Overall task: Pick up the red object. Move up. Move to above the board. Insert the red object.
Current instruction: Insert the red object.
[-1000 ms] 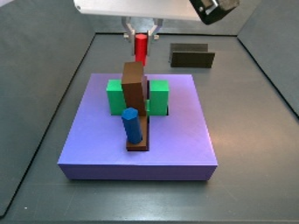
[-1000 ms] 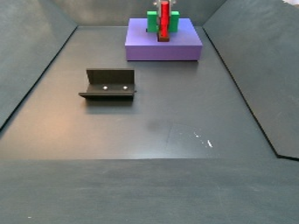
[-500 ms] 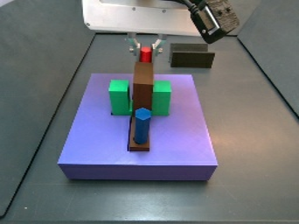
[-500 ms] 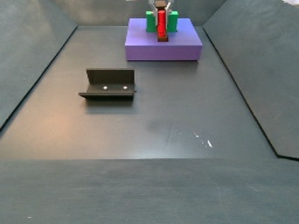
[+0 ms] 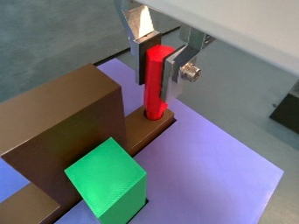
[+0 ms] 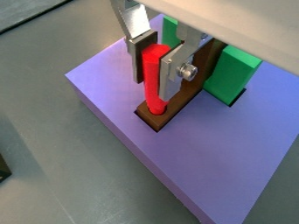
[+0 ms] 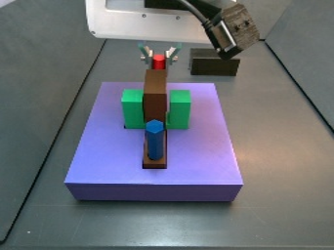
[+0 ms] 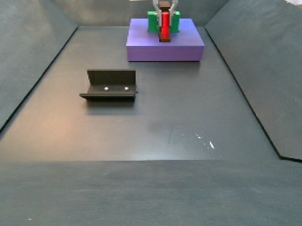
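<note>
The red object is a thin red peg standing upright, its lower end in a hole of the brown strip on the lavender board. My gripper is shut on the peg's upper part, with a silver finger plate on each side; it also shows in the other wrist view. In a side view the gripper is at the board's far edge, behind the tall brown block, with the peg's top showing. In the other side view the peg stands on the board.
A blue peg stands in the brown strip at the near end. A green block flanks the brown block, also in a wrist view. The dark fixture stands on the floor; a dark olive box lies behind the board.
The gripper has come down with the red peg, staying over the board's far edge behind the brown block; the peg's lower end now sits in the hole.
</note>
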